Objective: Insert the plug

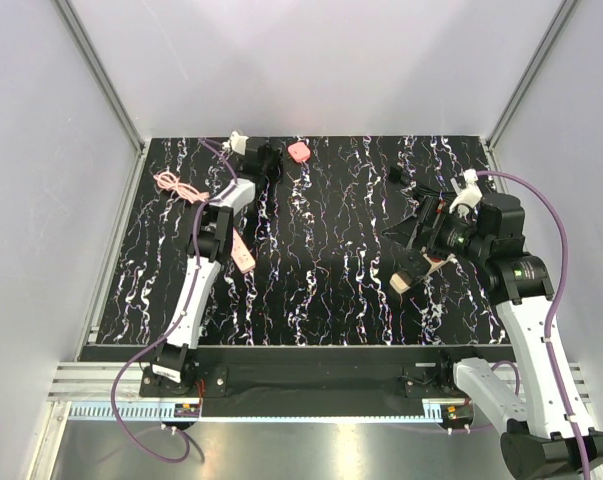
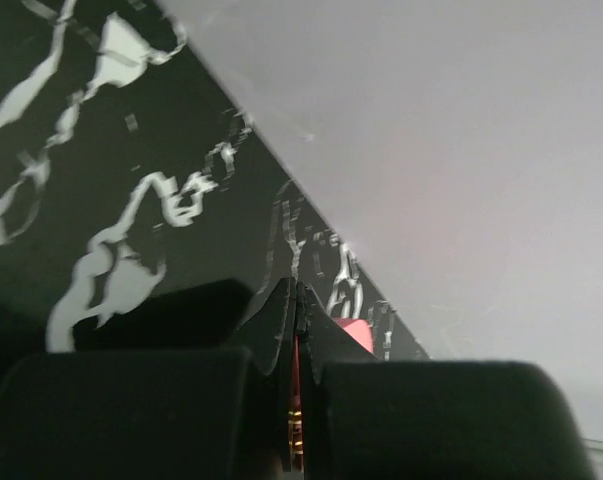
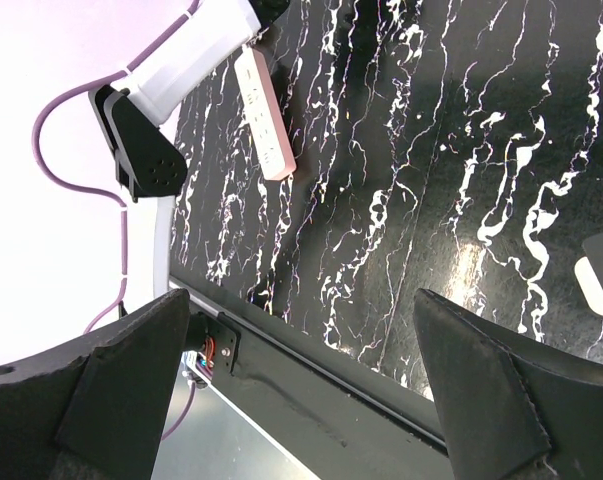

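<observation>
A pink cable (image 1: 176,185) lies coiled at the far left of the tabletop (image 1: 341,260). The left gripper (image 2: 296,300) reaches to the far edge, its jaws closed, holding nothing. The plug's rounded pinkish body lies just past the fingertips, right against the back wall. It is too small and rounded to tell its long axis or which way it points. Nearer, the strip (image 3: 264,115) lies diagonally, partly under the left arm, with any writing too small to read. The right gripper (image 3: 296,300) hangs over the right side, jaws wide apart, holding nothing.
</observation>
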Action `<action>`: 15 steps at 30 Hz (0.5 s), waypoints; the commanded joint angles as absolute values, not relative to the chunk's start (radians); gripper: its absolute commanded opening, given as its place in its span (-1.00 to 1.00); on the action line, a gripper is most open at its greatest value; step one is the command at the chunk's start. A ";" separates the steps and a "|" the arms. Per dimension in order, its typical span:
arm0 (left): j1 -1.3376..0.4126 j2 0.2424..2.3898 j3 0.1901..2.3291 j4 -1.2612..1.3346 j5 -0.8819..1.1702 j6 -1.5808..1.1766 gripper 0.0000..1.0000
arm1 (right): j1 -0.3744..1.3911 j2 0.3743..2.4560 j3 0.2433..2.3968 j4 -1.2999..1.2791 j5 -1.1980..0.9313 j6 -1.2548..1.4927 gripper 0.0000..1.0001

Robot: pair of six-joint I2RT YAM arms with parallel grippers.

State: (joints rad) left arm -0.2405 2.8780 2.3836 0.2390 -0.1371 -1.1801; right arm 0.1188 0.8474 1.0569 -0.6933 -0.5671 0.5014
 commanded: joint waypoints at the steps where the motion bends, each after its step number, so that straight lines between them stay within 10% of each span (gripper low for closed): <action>1: -0.248 2.879 2.424 0.230 -0.172 -1.221 -1.00 | 0.123 0.842 1.091 -0.689 -0.581 0.483 0.99; 15: -0.331 2.915 2.444 0.235 -0.026 -1.244 -1.00 | 0.124 0.767 1.071 -0.730 -0.607 0.500 0.99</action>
State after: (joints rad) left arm -0.2970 2.9124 2.4275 0.2035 -0.0990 -1.2545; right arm 0.1188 0.7876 1.0569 -0.7139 -0.5911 0.5022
